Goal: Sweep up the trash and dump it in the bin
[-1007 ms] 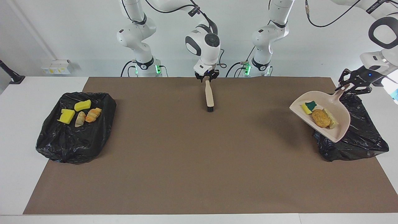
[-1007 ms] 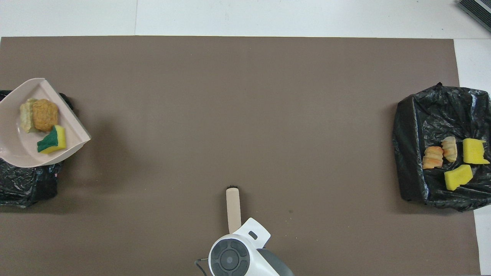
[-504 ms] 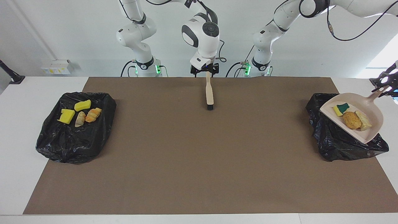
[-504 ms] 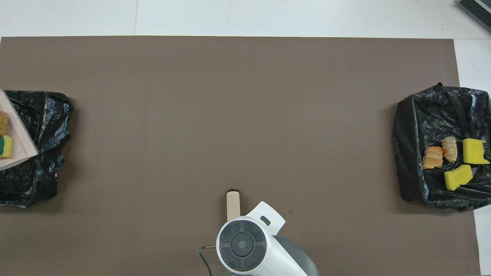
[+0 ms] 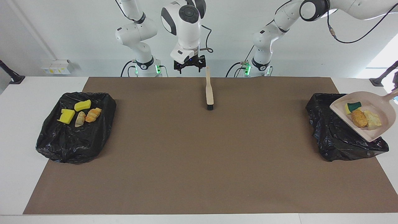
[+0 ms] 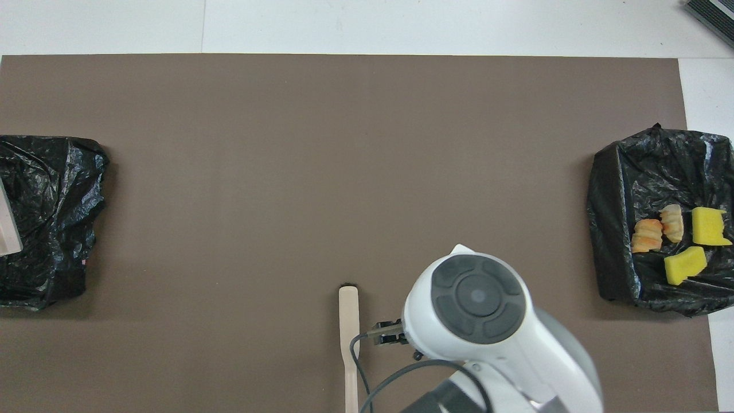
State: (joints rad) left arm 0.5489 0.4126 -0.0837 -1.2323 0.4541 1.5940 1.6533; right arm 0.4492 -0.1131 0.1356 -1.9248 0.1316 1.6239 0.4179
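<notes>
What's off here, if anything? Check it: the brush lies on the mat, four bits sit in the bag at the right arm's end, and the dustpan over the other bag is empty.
The dustpan is not empty: the facing view shows three bits in it, a green-topped yellow sponge, a brown lump and a pale chunk. The rest holds.

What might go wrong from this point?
The dustpan hangs tilted over the slumped black bag; its three bits of trash may slide off its lip and miss the bag. The open right pincer hangs beside the brush and might knock it.
</notes>
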